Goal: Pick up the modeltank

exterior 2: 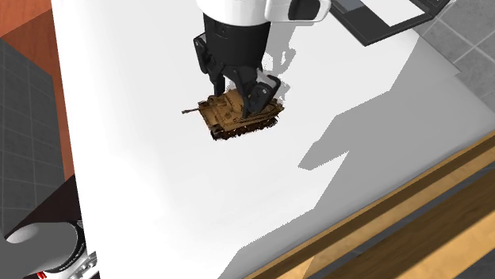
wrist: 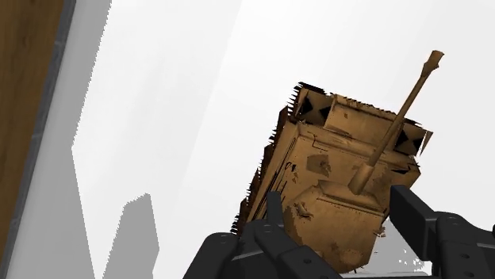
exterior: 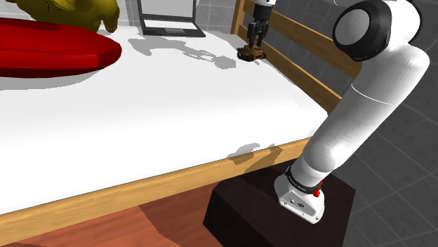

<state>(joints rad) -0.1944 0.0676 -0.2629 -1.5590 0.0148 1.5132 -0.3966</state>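
Note:
A small brown modeltank (exterior: 250, 52) sits near the far edge of the white bed surface (exterior: 140, 119), close to the wooden rail. In the second exterior view the modeltank (exterior 2: 230, 117) points its thin gun barrel toward that view's left. My black gripper (exterior 2: 238, 91) comes down over it from above, one finger on each side of the hull. Seen from the wrist, the fingertips (wrist: 274, 218) are open on either side of the modeltank (wrist: 333, 166), with the gripper (wrist: 337, 212) not yet shut on its turret end. The tank's tracks look level with the sheet.
An open laptop (exterior: 168, 19) stands at the back, beside a yellow soft toy (exterior: 70, 10) and a large red cushion (exterior: 49, 45). A wooden bed rail (exterior: 316, 52) runs just beyond the tank. The wooden side board (exterior 2: 381, 214) marks the mattress edge.

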